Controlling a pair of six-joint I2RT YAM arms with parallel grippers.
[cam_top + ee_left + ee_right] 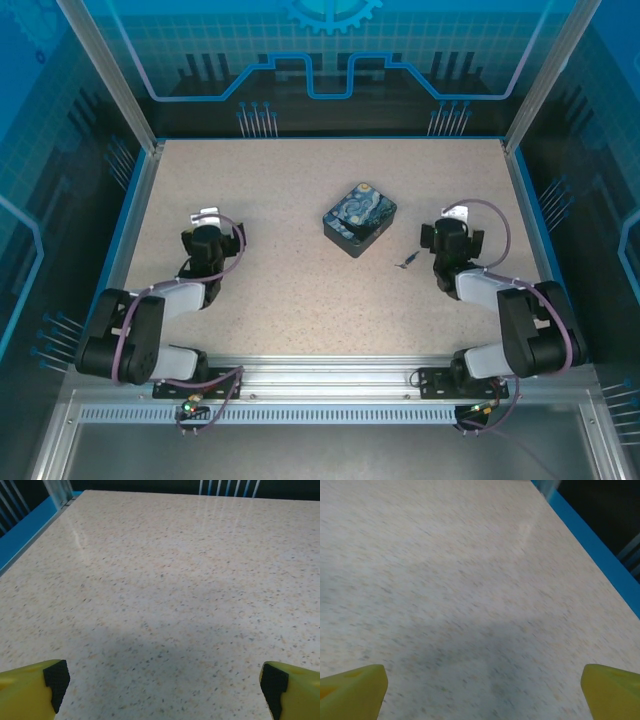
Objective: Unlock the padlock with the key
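A rectangular box (359, 218) printed with a blue-and-yellow swirly night sky lies turned at an angle in the middle of the table. The padlock on it is too small to make out from above. The key (407, 262), a thin dark sliver, lies on the table just right of the box's near corner. My left gripper (207, 218) hovers well left of the box. In the left wrist view it (165, 690) is open over bare tabletop. My right gripper (458, 214) is right of the box and beyond the key. In the right wrist view it (484, 690) is open with nothing between its yellow fingers (355, 690).
The speckled beige table (300, 300) has a blue raised rim (128, 210) and clear enclosure walls on three sides. The blue rim (590, 540) runs close along the right gripper's right side. Both arm bases sit on the aluminium rail (330, 380) at the near edge.
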